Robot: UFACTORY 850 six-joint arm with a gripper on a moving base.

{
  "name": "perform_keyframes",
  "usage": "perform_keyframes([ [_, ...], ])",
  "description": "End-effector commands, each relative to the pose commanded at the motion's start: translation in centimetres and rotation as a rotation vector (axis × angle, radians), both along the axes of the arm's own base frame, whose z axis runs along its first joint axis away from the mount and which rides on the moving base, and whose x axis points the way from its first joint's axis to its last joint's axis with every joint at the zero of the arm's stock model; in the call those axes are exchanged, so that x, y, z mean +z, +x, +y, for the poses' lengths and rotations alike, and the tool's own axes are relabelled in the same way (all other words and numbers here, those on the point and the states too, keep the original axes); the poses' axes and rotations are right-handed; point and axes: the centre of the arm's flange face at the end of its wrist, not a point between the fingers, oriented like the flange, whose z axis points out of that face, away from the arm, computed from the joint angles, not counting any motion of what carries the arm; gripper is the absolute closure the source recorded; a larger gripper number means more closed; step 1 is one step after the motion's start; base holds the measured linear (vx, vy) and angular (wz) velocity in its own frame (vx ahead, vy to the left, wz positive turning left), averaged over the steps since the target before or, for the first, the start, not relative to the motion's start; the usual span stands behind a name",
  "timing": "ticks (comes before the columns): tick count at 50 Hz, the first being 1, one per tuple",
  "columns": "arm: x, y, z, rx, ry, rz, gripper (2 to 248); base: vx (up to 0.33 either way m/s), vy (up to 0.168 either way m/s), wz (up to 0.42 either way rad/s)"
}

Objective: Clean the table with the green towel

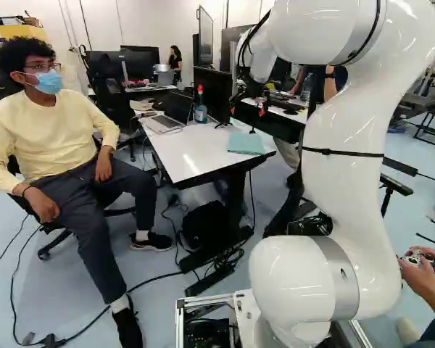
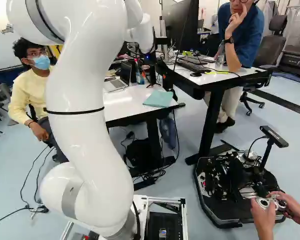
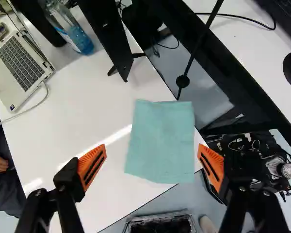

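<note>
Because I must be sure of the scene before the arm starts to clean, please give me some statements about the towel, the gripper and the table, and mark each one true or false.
1. The green towel lies on the same white table as the laptop. True.
2. The laptop is shut. False: it is open, with its keyboard showing.
3. The gripper is open. True.
4. The towel is crumpled into a ball. False: it lies flat.
5. The bottle stands on that table too. True.

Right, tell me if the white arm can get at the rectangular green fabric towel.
Probably yes: its black, orange-padded end effector hangs open above the towel, with nothing visible lying on it.
</note>
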Motion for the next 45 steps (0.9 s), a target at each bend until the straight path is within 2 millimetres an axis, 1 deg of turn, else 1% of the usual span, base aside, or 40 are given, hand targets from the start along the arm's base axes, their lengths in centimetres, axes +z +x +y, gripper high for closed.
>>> perform_keyframes([
  [13,-1.5,-1.7,0.7,0.006,-0.013,-0.050,3,0.000,0.000,0.000],
  [24,-3.1,-3.6,1.5,0.013,-0.026,-0.100,3,0.000,0.000,0.000],
  [35,-4.9,-5.8,2.3,0.022,-0.040,-0.155,3,0.000,0.000,0.000],
  [45,-6.8,-8.4,3.0,0.031,-0.052,-0.212,3,0.000,0.000,0.000],
])
